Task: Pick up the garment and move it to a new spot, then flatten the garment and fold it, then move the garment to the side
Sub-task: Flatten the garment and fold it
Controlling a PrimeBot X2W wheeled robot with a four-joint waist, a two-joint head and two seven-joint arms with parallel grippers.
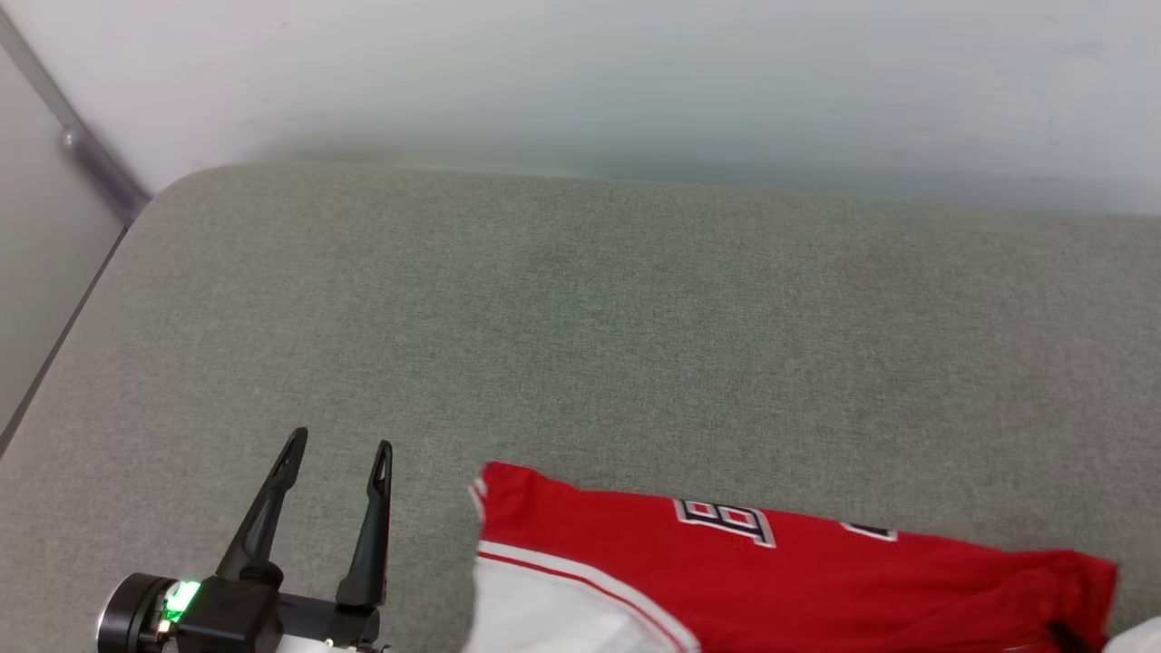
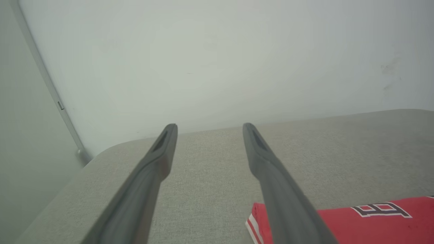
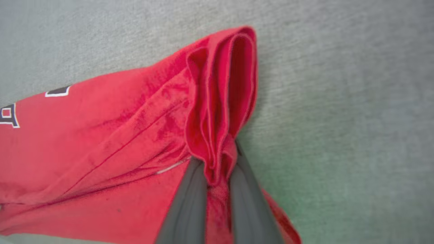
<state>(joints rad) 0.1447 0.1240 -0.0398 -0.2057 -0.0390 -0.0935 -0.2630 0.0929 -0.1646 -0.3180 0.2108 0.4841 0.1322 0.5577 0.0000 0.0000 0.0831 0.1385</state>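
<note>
In the head view my left jaws stand wide apart with nothing between them, over the bare grey counter (image 1: 635, 317) just left of the garment (image 1: 771, 571). It lies along the near edge: red body, white sleeve with striped trim, black block letters outlined in white. I judge that side is kept free for a second grip. From the left wrist, a striped corner of the garment (image 2: 373, 223) lies flat beside one of my fingers, unheld. From the right wrist, my right jaws are clamped on a bunched red fold at the end of the garment (image 3: 101, 142), pleats standing past the tips, a hold that looks meant for lifting it to a new spot.
</note>
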